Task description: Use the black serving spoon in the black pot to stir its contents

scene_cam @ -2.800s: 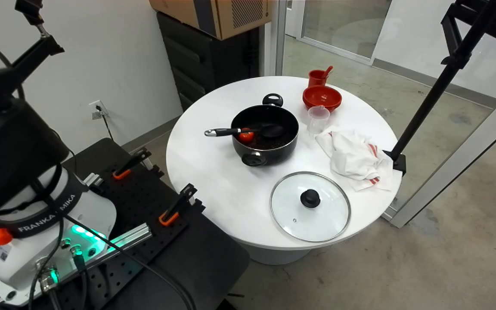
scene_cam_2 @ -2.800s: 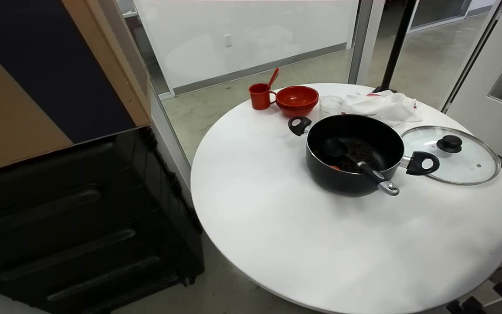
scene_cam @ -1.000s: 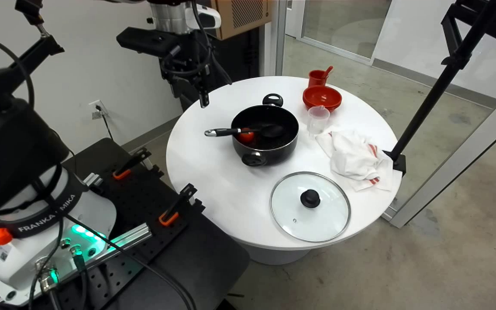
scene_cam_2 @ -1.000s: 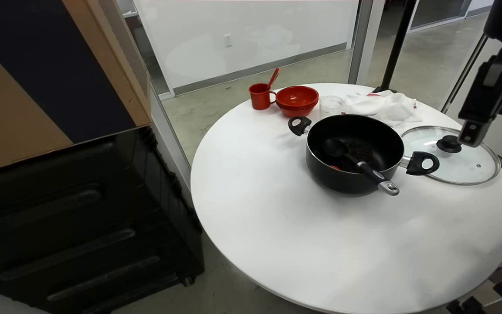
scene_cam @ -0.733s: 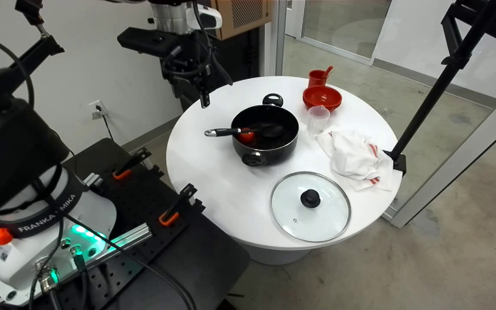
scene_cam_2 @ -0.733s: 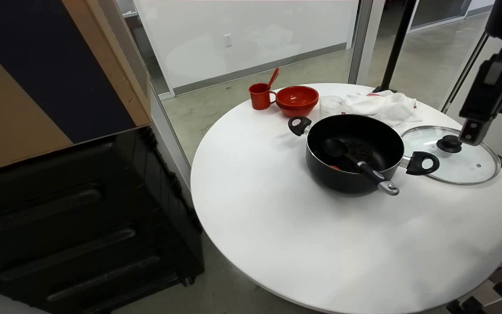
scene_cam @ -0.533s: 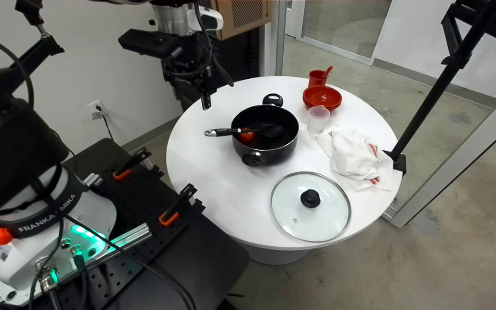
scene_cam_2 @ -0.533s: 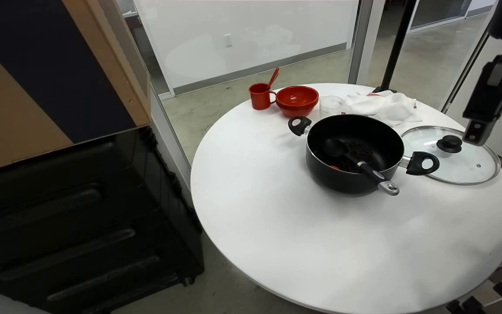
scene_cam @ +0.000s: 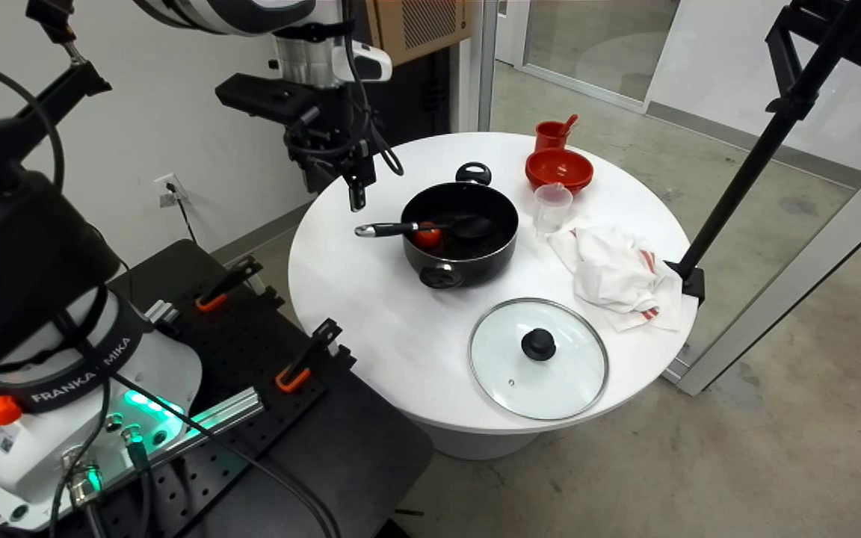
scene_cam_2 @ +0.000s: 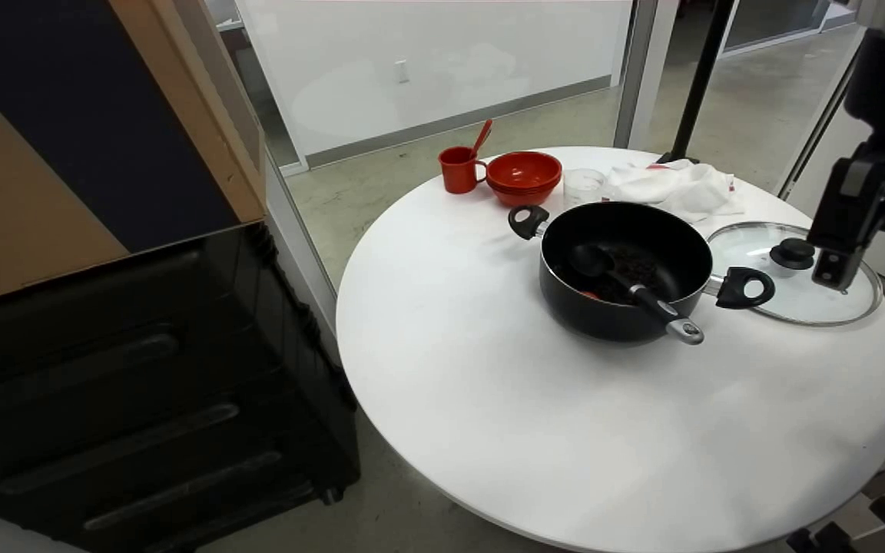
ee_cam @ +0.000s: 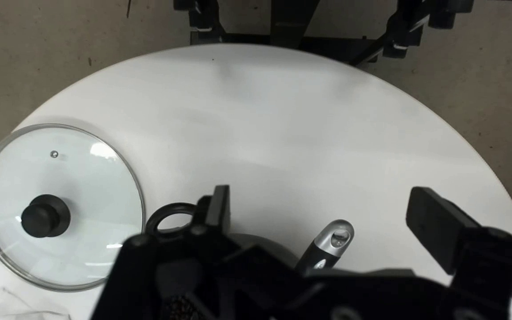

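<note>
Black spoon (scene_cam: 404,228) leaning in the pot (scene_cam: 483,269), and here we hover, gripper (ee_cam: 320,204) spread wide and empty, with the handle (ee_cam: 327,249) jutting out lower than us, aslant between our fingers (ee_cam: 431,224) in the wrist view.

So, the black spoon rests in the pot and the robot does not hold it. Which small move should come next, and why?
Probably lower the open tool a little toward the spoon's handle, which juts past the rim of the pot. In the wrist view the handle's end shows between the spread fingers, but both exterior views show the tool in the air, apart from it.
</note>
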{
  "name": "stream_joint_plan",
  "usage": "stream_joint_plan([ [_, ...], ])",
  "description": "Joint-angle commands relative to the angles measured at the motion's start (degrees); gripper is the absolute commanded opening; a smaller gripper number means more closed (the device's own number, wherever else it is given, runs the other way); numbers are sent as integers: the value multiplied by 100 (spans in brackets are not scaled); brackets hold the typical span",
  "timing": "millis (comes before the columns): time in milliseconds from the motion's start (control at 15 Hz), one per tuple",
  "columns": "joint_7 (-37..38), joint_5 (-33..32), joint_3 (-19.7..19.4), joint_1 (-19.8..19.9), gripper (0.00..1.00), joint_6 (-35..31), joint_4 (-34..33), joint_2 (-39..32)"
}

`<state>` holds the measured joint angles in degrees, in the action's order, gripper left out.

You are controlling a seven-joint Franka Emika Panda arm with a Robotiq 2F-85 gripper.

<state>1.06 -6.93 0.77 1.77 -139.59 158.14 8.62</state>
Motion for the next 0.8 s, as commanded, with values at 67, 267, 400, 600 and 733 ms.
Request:
stream_joint_plan([
  [67,351,-117,39,-37,100,-1232,-56,-695],
  [267,614,-439,38,-49,100,-2255,-44,-1237],
  [400,908,-792,-64,-126,100,-2683,-111,-1607],
  [600,1418,-1303,-417,-471,100,-2924,-297,-2081],
  [733,1774,-1565,-490,-589,100,-2994,-458,-2364],
])
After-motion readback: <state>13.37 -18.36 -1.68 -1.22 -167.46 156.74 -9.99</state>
